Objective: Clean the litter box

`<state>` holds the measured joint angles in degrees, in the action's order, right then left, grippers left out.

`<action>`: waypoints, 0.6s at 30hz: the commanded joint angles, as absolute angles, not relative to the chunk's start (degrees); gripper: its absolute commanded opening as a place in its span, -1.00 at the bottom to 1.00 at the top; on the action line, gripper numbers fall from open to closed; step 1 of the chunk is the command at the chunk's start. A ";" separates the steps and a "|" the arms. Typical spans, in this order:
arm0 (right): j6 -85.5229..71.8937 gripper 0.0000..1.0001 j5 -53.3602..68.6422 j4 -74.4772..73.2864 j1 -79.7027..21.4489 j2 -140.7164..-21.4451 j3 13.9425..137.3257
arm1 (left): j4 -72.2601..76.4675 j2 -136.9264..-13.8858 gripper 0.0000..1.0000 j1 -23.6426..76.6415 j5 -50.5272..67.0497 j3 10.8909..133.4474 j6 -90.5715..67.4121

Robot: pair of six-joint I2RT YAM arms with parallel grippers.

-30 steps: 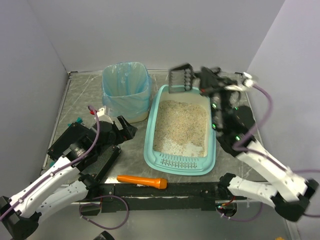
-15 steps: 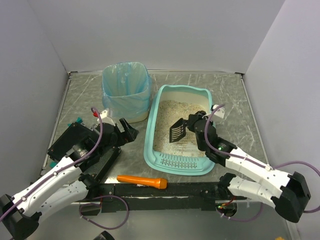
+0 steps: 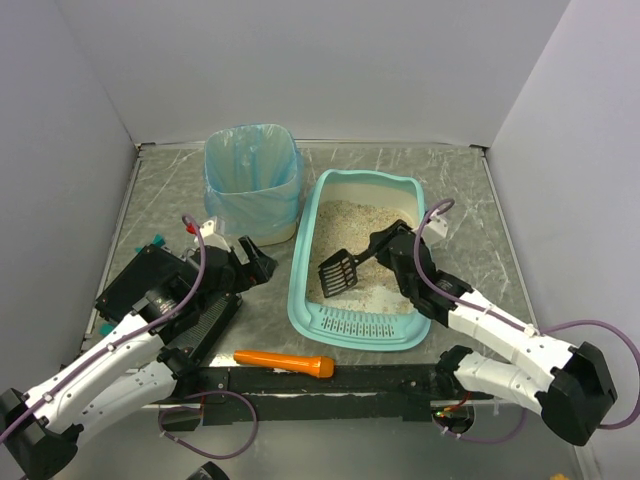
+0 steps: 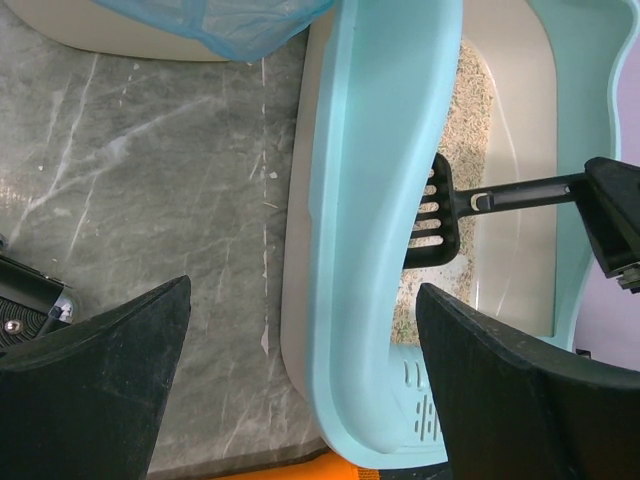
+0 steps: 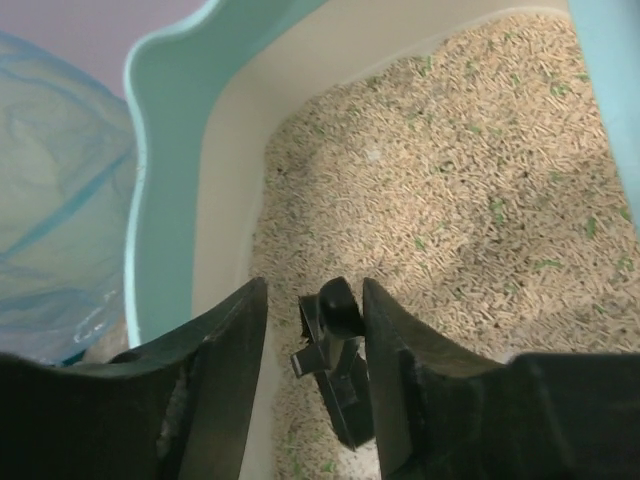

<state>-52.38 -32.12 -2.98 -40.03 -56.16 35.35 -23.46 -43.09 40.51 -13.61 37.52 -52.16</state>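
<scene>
- Left gripper [image 4: 305, 290]: it is hovering over the grey surface [image 3: 170, 190], just beside the long left wall of the litter box [image 3: 300, 270]. Its jaws are standing wide apart, holding and touching nothing.
- Bin [image 3: 252, 180]: lined with a blue bag, it is standing at the far left corner of the litter box, which is lying mid-surface with its slotted lip toward the arms.
- Scoop [image 3: 340, 268]: its slotted black head is resting on the litter near the left wall, with the handle running up to the right.
- Right gripper [image 5: 315, 290]: its fingers are standing partly apart around the scoop handle, with a gap showing on one side, so it is not clamping.
- Step in hand, as judged: the scoop is being set down or re-gripped. To do it well, the head should be lying low inside the walls before the arm lifts straight away, so that no litter is flicked over the rim.
</scene>
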 commanded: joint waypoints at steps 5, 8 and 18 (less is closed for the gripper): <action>-50.20 0.72 -35.15 -12.38 -38.41 -51.77 38.14 | -22.23 -42.45 0.94 40.34 -14.76 38.06 -52.21; -47.39 0.99 -39.45 -17.29 -38.41 -50.01 40.95 | -23.20 -42.01 0.94 40.34 -15.90 38.50 -52.47; -41.04 1.00 -51.06 -35.14 -38.41 -50.36 50.62 | -25.66 -39.90 0.94 40.34 -18.80 40.25 -53.44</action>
